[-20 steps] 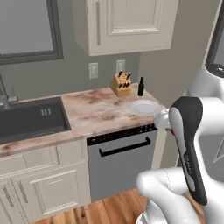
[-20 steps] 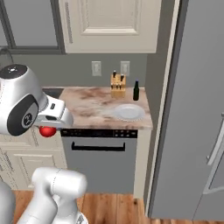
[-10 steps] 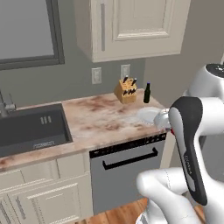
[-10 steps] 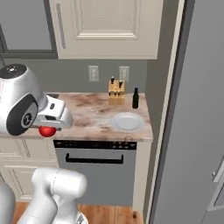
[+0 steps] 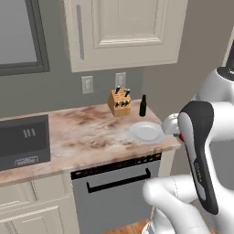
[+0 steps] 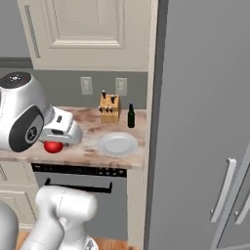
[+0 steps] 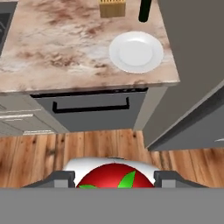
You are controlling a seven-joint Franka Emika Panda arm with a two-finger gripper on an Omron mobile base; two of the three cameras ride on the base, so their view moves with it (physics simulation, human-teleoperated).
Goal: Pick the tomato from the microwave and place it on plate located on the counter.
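Note:
My gripper [image 7: 114, 180] is shut on the tomato [image 7: 114, 177], a red ball with a green stem held between the two dark fingertips. From the right base view the tomato [image 6: 52, 146] hangs under the gripper [image 6: 54, 144], in front of the counter [image 6: 88, 152] edge and left of the plate [image 6: 117, 144]. The small white plate [image 5: 146, 131] lies near the right end of the mottled beige counter [image 5: 87, 137]. In the hand view the plate [image 7: 136, 51] sits far ahead on the counter [image 7: 57, 43]. The microwave is out of view.
A knife block [image 5: 119, 103] and a dark bottle [image 5: 143, 106] stand behind the plate by the wall. A dark sink [image 5: 23, 141] is at the left. A dishwasher [image 7: 92, 111] sits below the counter, and a tall grey fridge [image 6: 200, 122] rises to its right.
The whole picture has shifted left and grown, so the base has driven right and toward the counter. The gripper still holds the tomato.

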